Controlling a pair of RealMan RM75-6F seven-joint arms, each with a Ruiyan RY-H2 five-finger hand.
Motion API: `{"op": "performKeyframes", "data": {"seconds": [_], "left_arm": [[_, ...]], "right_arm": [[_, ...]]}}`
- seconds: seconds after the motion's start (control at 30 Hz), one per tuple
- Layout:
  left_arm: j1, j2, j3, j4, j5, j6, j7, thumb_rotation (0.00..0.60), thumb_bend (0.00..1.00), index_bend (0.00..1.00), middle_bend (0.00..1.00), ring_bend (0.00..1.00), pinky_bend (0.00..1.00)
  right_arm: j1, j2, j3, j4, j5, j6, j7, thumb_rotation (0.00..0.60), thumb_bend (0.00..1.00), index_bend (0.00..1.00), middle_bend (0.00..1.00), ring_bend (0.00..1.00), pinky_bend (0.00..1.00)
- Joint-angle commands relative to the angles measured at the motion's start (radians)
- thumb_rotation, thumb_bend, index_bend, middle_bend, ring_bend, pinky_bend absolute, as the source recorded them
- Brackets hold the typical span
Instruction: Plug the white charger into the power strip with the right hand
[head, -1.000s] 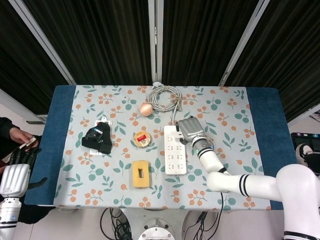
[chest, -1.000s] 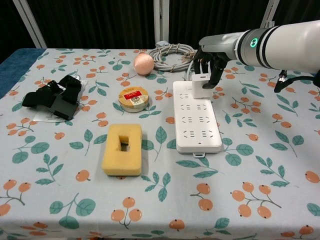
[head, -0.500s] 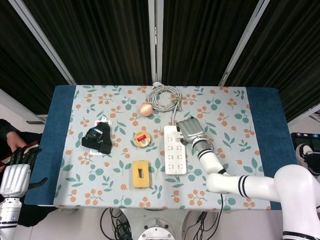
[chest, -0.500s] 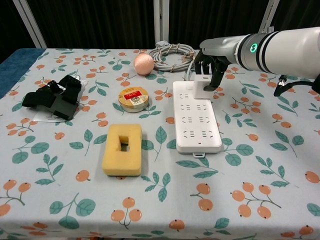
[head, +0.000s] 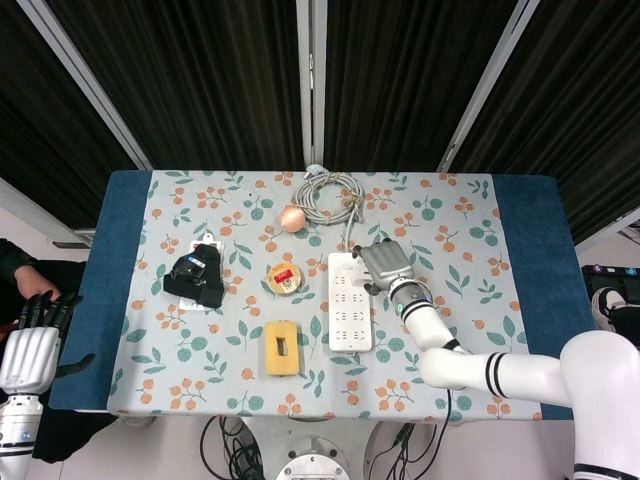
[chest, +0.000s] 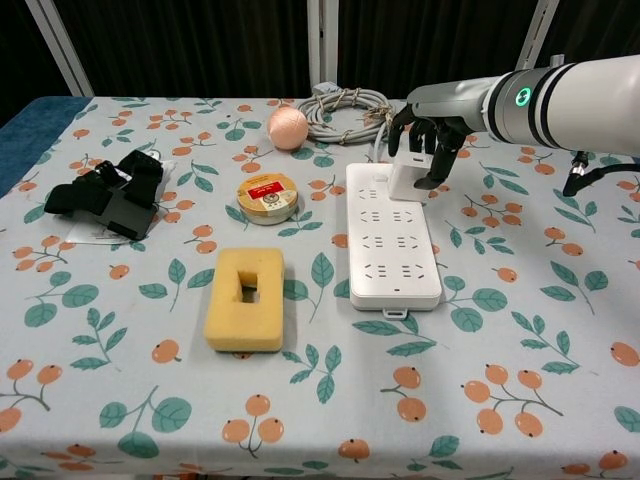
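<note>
The white power strip (chest: 394, 240) (head: 350, 305) lies lengthwise in the middle of the table. The white charger (chest: 407, 180) stands upright on its far end, near the right edge. My right hand (chest: 430, 138) (head: 386, 262) comes in from the right and has loosened its fingers from the charger, with dark fingers (chest: 443, 160) still around its sides. In the head view the hand partly hides the charger. My left hand (head: 33, 348) hangs off the table's left edge, holding nothing, fingers apart.
A coiled grey cable (chest: 345, 102) and a pink ball (chest: 288, 127) lie behind the strip. Left of the strip sit a round tin (chest: 267, 193) and a yellow sponge block (chest: 244, 298). A black device (chest: 105, 195) rests at the far left.
My right hand has shifted slightly to the right with the charger, which now stands nearer the strip's right edge. The person's hand at the left edge has pulled back.
</note>
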Motion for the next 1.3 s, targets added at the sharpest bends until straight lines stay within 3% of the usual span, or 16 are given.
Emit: {"op": "performKeyframes", "data": {"seconds": [0.03, 0.2, 0.37, 0.5, 0.57, 0.67, 0.73, 0.87, 0.93, 1.13, 1.3], "left_arm": [[-0.001, 0.001, 0.0, -0.002, 0.0, 0.0, 0.003, 0.6, 0.0, 0.17, 0.14, 0.03, 0.0], [-0.001, 0.002, -0.001, -0.008, 0.003, 0.004, 0.007, 0.6, 0.0, 0.17, 0.14, 0.03, 0.0], [-0.002, 0.006, -0.002, -0.013, 0.006, 0.007, 0.009, 0.6, 0.0, 0.17, 0.14, 0.03, 0.0], [-0.003, 0.007, -0.003, -0.017, 0.013, 0.012, 0.008, 0.6, 0.0, 0.17, 0.14, 0.03, 0.0], [-0.003, 0.007, -0.003, -0.018, 0.015, 0.015, 0.008, 0.6, 0.0, 0.17, 0.14, 0.03, 0.0], [-0.003, 0.006, -0.004, -0.021, 0.017, 0.019, 0.007, 0.6, 0.0, 0.17, 0.14, 0.03, 0.0], [-0.003, 0.005, -0.004, -0.023, 0.018, 0.019, 0.007, 0.6, 0.0, 0.17, 0.14, 0.03, 0.0], [-0.004, 0.005, -0.003, -0.025, 0.019, 0.018, 0.008, 0.6, 0.0, 0.17, 0.14, 0.03, 0.0], [-0.003, 0.004, -0.004, -0.026, 0.019, 0.02, 0.008, 0.6, 0.0, 0.17, 0.14, 0.03, 0.0], [-0.002, 0.002, -0.002, -0.024, 0.018, 0.02, 0.002, 0.6, 0.0, 0.17, 0.14, 0.03, 0.0], [0.0, -0.002, -0.002, -0.018, 0.014, 0.02, -0.006, 0.6, 0.0, 0.17, 0.14, 0.03, 0.0]], "right_arm": [[-0.003, 0.006, -0.001, -0.006, -0.003, -0.002, 0.005, 0.6, 0.22, 0.23, 0.38, 0.28, 0.18], [-0.013, 0.037, -0.006, -0.043, -0.023, 0.0, 0.014, 0.6, 0.23, 0.21, 0.37, 0.27, 0.18], [-0.059, 0.136, 0.013, -0.155, -0.089, 0.029, 0.077, 0.6, 0.24, 0.2, 0.37, 0.27, 0.18], [-0.159, 0.219, 0.084, -0.247, -0.221, 0.034, 0.286, 0.6, 0.25, 0.25, 0.43, 0.27, 0.21], [-0.216, 0.226, 0.122, -0.257, -0.3, 0.027, 0.424, 0.6, 0.26, 0.35, 0.5, 0.3, 0.28], [-0.305, 0.184, 0.184, -0.229, -0.436, 0.009, 0.695, 0.6, 0.31, 0.56, 0.62, 0.42, 0.44], [-0.351, 0.144, 0.219, -0.19, -0.513, -0.027, 0.89, 0.6, 0.37, 0.71, 0.71, 0.52, 0.61], [-0.405, 0.052, 0.272, -0.103, -0.621, -0.077, 1.209, 0.6, 0.53, 0.91, 0.86, 0.68, 0.79], [-0.412, 0.022, 0.286, -0.068, -0.646, -0.109, 1.31, 0.6, 0.6, 0.98, 0.93, 0.76, 0.87], [-0.405, -0.065, 0.335, 0.04, -0.681, -0.237, 1.578, 0.6, 0.69, 1.0, 1.0, 0.97, 1.0], [-0.395, -0.123, 0.343, 0.121, -0.743, -0.27, 1.669, 0.6, 0.76, 1.0, 1.0, 1.0, 1.0]]}}
